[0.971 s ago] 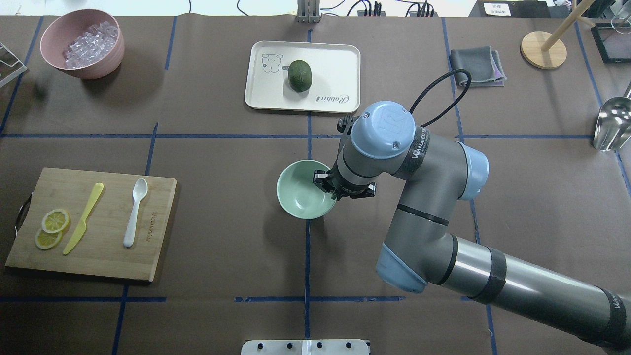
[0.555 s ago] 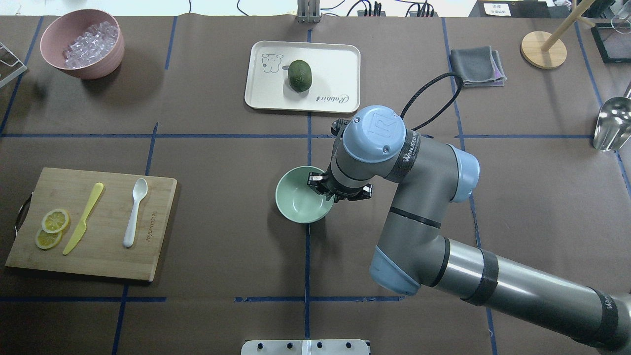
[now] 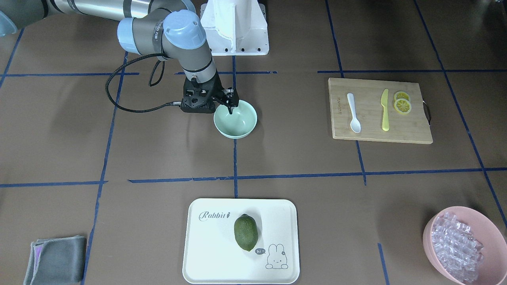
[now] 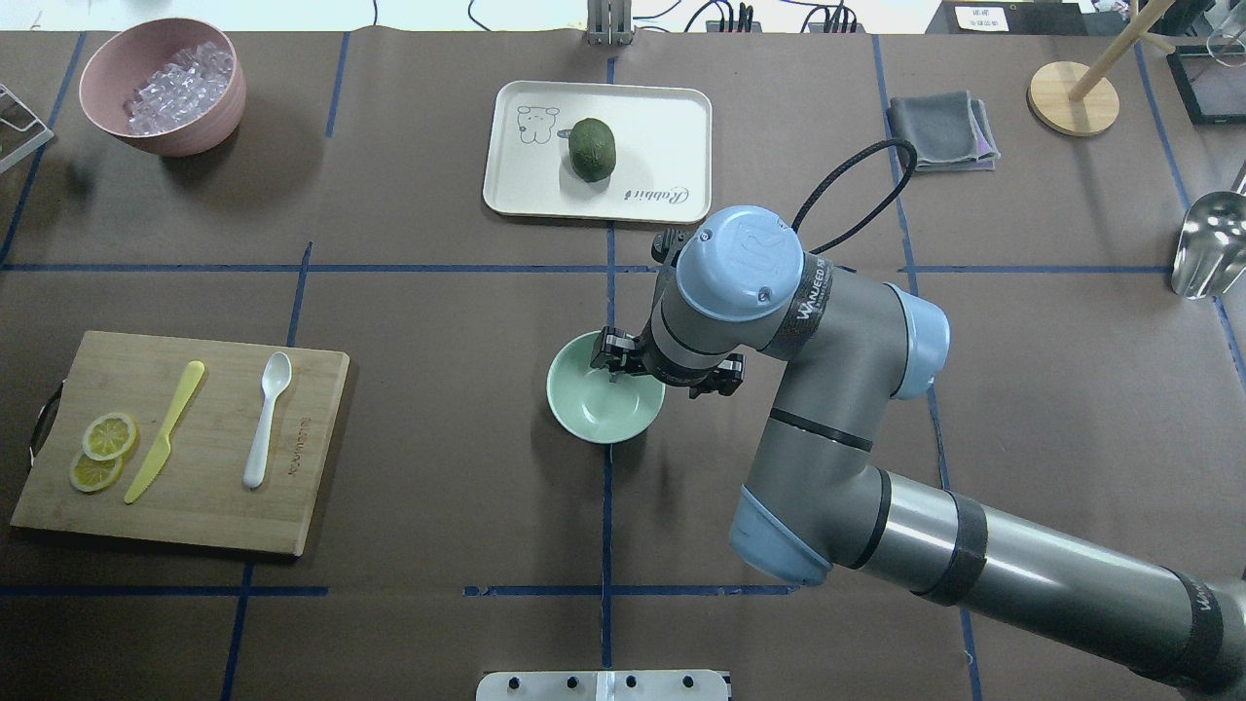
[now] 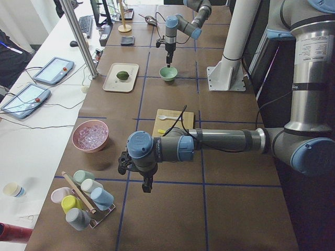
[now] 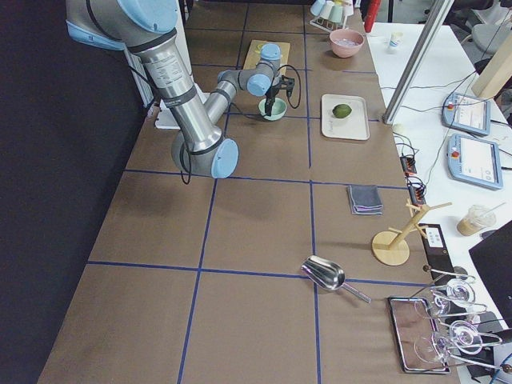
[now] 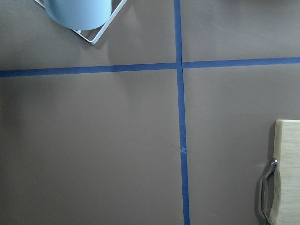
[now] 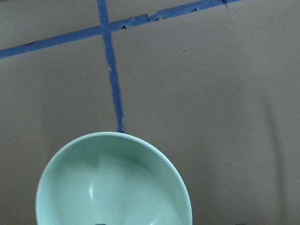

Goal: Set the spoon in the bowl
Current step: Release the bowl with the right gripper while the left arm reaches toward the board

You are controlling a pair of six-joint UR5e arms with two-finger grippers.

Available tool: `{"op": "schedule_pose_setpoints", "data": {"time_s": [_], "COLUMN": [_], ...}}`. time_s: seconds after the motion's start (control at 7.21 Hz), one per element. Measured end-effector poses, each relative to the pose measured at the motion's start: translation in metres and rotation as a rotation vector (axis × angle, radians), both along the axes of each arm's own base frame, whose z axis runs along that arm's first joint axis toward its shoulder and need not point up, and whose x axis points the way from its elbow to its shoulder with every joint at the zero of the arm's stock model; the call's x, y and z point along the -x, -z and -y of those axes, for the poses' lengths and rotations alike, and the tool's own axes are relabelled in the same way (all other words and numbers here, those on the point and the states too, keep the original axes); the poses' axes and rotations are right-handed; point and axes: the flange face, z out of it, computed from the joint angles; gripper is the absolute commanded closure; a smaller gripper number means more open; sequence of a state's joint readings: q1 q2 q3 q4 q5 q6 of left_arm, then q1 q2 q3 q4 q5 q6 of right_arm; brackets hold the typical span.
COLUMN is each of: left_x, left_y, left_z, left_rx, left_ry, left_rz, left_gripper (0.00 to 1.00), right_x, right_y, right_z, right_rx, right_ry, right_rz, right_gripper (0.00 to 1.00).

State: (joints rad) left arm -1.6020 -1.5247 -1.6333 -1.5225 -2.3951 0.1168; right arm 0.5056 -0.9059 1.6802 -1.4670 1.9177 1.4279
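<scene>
The white spoon (image 4: 267, 419) lies on the bamboo cutting board (image 4: 311, 487) at the left, next to a yellow knife (image 4: 165, 430); it also shows in the front view (image 3: 353, 113). The mint-green bowl (image 4: 599, 409) sits empty on the table's centre line, also in the front view (image 3: 237, 124) and the right wrist view (image 8: 112, 187). My right gripper (image 4: 638, 368) is open and straddles the bowl's rim on the arm's side, one finger (image 3: 231, 111) inside the bowl. My left gripper (image 5: 145, 185) hangs over bare table left of the board; I cannot tell its state.
Two lemon slices (image 4: 102, 450) lie on the board. A pink bowl of ice pieces (image 4: 161, 88) stands far left. A white tray (image 4: 672, 117) holds a green fruit (image 4: 593, 149). A grey cloth (image 4: 939, 129) and a metal scoop (image 4: 1207, 243) lie at the right.
The right arm has hardly moved, nor has the bowl. Its jaws look spread wider now. The spoon and board have not moved.
</scene>
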Motion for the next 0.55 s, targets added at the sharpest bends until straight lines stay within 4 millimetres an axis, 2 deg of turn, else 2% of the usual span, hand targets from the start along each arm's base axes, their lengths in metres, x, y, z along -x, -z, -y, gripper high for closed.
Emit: {"op": "schedule_pose_setpoints", "data": {"time_s": [0.14,0.28,0.42,0.55], "left_x": [-0.004,-0.018,-0.043,-0.082], "left_y": [0.017,0.047,0.088,0.133], "left_z": [0.004,0.009,0.011,0.008], "left_rx": [-0.045,-0.101,-0.13,-0.123], "left_ry": [-0.008,-0.022,-0.024,-0.015], "left_rz": [0.001,0.001,-0.006,-0.023], "left_gripper": [0.0,0.0,0.0,0.0], "right_x": [-0.006,-0.018,-0.036,-0.06], "right_y": [0.004,0.007,0.008,0.006], "right_z": [0.002,0.008,0.017,0.03], "right_rx": [-0.002,0.001,0.006,-0.006], "right_ry": [-0.005,-0.014,-0.023,-0.019], "right_rz": [0.007,0.006,-0.013,-0.048], "right_gripper": [0.0,0.0,0.0,0.0]}}
